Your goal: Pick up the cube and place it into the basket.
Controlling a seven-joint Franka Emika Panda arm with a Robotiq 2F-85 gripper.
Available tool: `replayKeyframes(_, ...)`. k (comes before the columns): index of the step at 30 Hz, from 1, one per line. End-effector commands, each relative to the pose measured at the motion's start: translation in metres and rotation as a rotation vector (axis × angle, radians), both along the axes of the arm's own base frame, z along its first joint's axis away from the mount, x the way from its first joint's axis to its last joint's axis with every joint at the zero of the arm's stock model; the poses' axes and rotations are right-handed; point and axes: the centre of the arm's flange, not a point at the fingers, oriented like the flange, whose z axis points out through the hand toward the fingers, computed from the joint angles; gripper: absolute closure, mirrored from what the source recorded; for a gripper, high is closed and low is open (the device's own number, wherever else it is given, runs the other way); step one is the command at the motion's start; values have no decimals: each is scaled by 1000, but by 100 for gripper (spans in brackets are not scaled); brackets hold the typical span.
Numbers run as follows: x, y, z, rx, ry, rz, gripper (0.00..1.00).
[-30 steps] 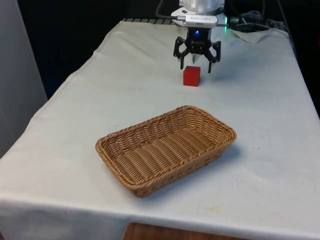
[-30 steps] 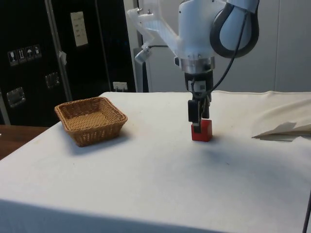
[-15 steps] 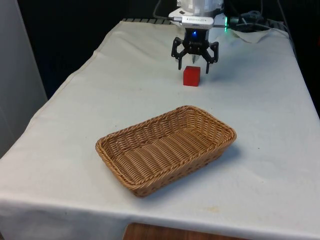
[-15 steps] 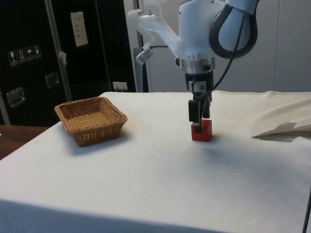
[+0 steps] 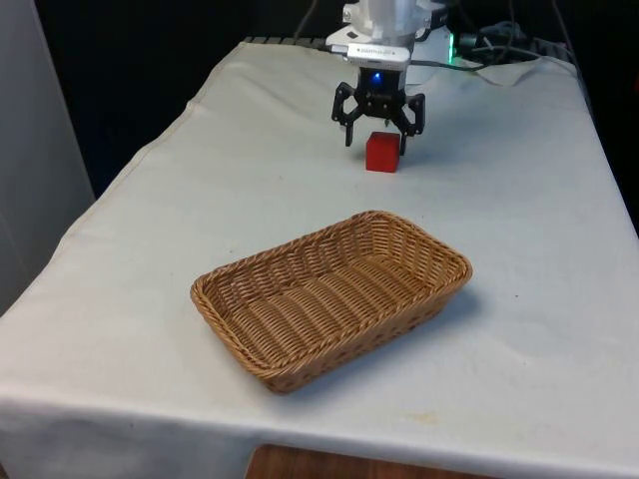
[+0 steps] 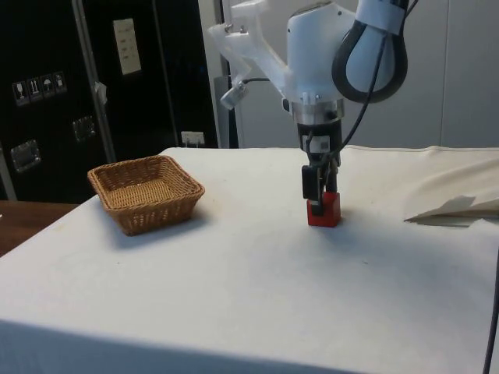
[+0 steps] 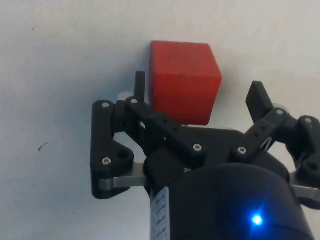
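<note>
A red cube [image 5: 381, 152] rests on the white cloth near the table's far end, also seen in the side view [image 6: 324, 210]. My gripper [image 5: 376, 143] hangs open right over it, fingers down. In the wrist view the cube [image 7: 184, 80] lies between the two fingertips [image 7: 140, 81], closer to one of them, with a gap on each side. From the side, the gripper [image 6: 317, 199] has its tips about level with the cube's top half. A brown wicker basket [image 5: 461, 267] lies empty nearer the camera; in the side view the basket [image 6: 117, 207] is well apart from the cube.
Cables and a crumpled white sheet [image 5: 499, 55] lie at the table's far end by the robot base. A fold of cloth [image 6: 456, 208] rises at the side view's right. Open cloth stretches between the cube and the basket.
The open gripper has shifted toward the front view's left and come lower around the cube. The cube and the basket have not moved.
</note>
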Motion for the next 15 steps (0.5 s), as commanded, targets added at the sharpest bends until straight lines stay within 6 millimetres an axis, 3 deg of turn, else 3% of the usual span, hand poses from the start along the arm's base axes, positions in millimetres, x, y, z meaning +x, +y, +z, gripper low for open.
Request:
replayKeyframes(1, 0, -1, 0, 2, -9, 0, 0)
replayKeyframes(15, 1, 3, -2, -1, -8, 0, 0)
